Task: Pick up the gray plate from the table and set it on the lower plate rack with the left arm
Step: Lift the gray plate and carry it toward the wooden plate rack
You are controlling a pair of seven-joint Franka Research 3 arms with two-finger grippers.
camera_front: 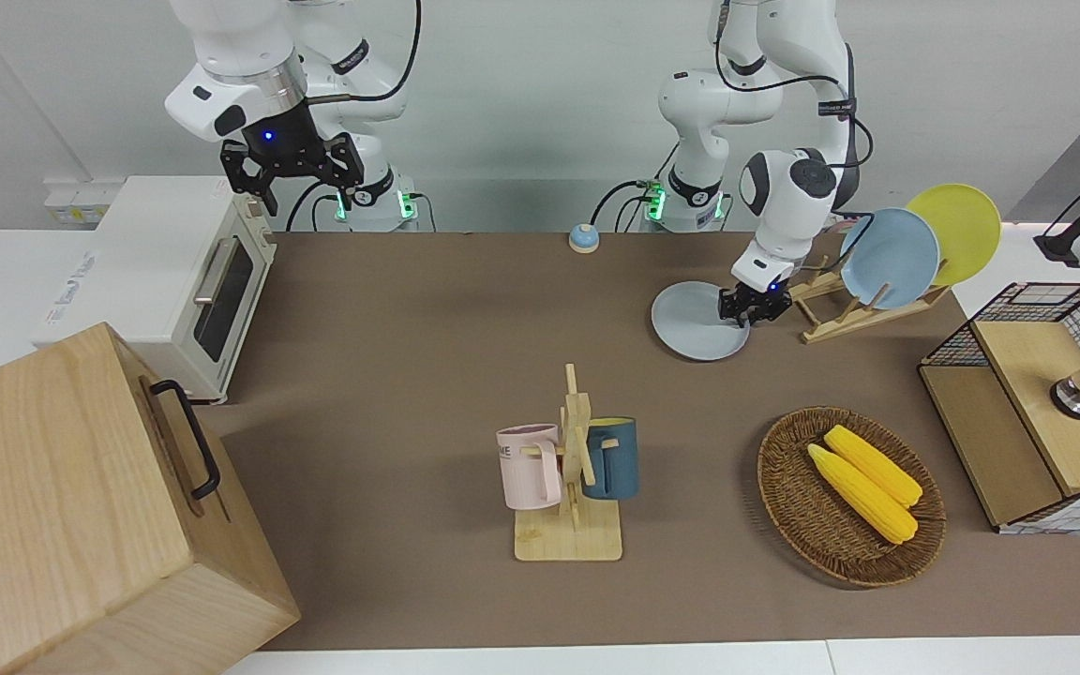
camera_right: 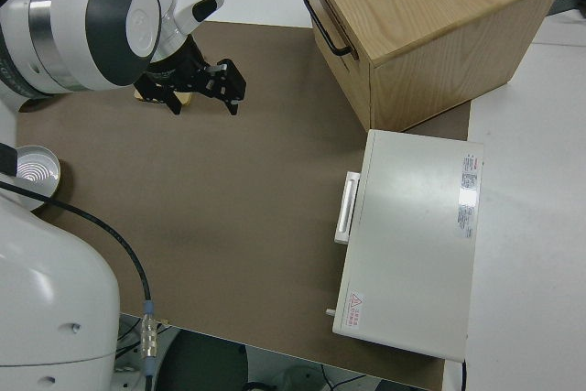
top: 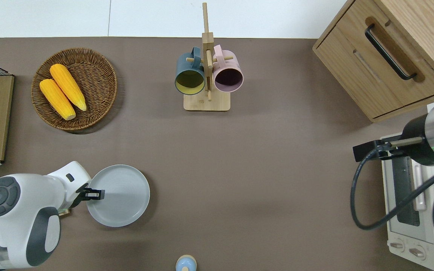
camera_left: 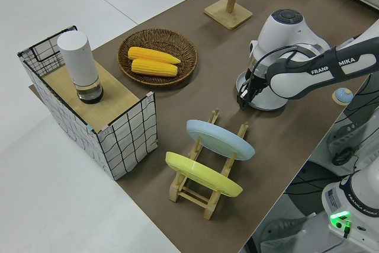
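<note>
The gray plate (camera_front: 690,328) (top: 123,195) is held in my left gripper just above the brown table (camera_front: 427,356), toward the left arm's end. My left gripper (camera_front: 748,311) (top: 94,194) (camera_left: 243,98) is low at the plate's rim, on the edge that faces the lower plate rack (camera_front: 845,317) (camera_left: 204,189). In the left side view the arm hides most of the plate. The light-wood rack stands beside the plate and holds a sky-blue plate (camera_front: 889,258) and a yellow plate (camera_front: 957,232). My right gripper (camera_front: 296,187) (camera_right: 203,98) is parked, open and holding nothing.
A mug tree (camera_front: 570,469) with a pink and a blue mug stands mid-table. A wicker basket (camera_front: 788,497) holds two corn cobs. A wire-sided box (camera_front: 1018,441) with a white canister sits at the left arm's end. A toaster oven (camera_front: 174,281) and a wooden cabinet (camera_front: 71,506) fill the right arm's end.
</note>
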